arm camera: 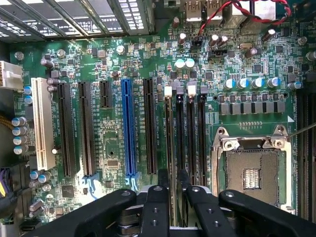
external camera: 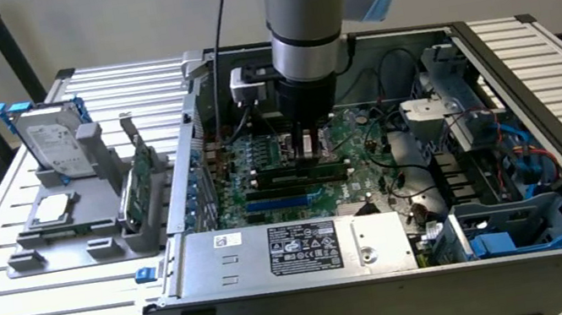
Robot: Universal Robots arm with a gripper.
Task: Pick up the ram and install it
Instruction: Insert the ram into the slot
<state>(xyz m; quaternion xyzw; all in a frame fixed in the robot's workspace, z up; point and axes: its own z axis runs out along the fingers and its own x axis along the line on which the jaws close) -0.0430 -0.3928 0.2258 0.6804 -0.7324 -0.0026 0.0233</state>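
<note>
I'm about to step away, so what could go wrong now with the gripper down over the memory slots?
The ram sits edge-on along one of the memory slots under the gripper; if it is slightly off line, pushing down could bend it or the slot. The open CPU socket lies right beside those slots, so a sideways slip could damage its contacts.
</note>
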